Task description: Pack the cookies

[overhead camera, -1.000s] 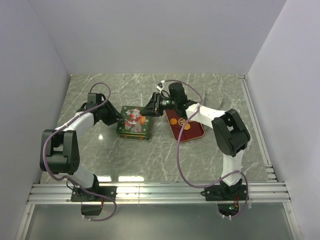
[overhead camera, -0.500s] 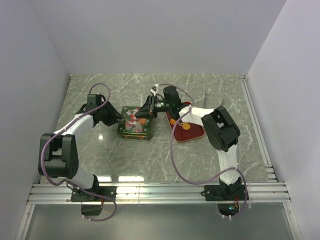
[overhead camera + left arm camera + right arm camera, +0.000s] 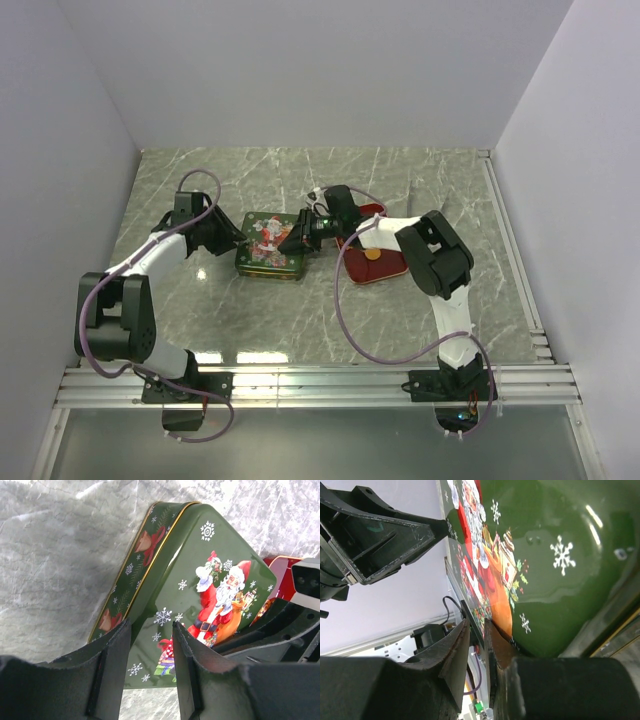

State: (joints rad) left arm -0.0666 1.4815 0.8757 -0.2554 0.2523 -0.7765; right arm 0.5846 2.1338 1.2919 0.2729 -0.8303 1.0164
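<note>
The green tin [image 3: 266,268] sits on the marble table [image 3: 430,190], and I have 1 pincer at each side of it. Its lid [image 3: 215,555], green with a Santa picture, covers the top, so I cannot see inside the tin.

My left gripper [image 3: 151,626] is at the tin's left side. Its jaws stand about half apart and straddle the tin's near corner. The lid shows in the gap between my 2 fingers [image 3: 112,665]. I cannot tell whether they press on the tin or only flank it.

My right gripper [image 3: 477,625] is at the tin's right side, facing the left one across it. Here the jaws are narrow, with only a slim gap, and the lid's thin edge runs down into that gap. I am not pinching the lid by its rim.

To the right of the tin, near it, lies a red tray [image 3: 392,268], and my right arm crosses over it. Of the cookies I can make out 1: a round orange cookie [image 3: 372,254] lying flat on the tray, right of the tin and apart from it. Much of the tray's floor is hidden under my arm.
</note>
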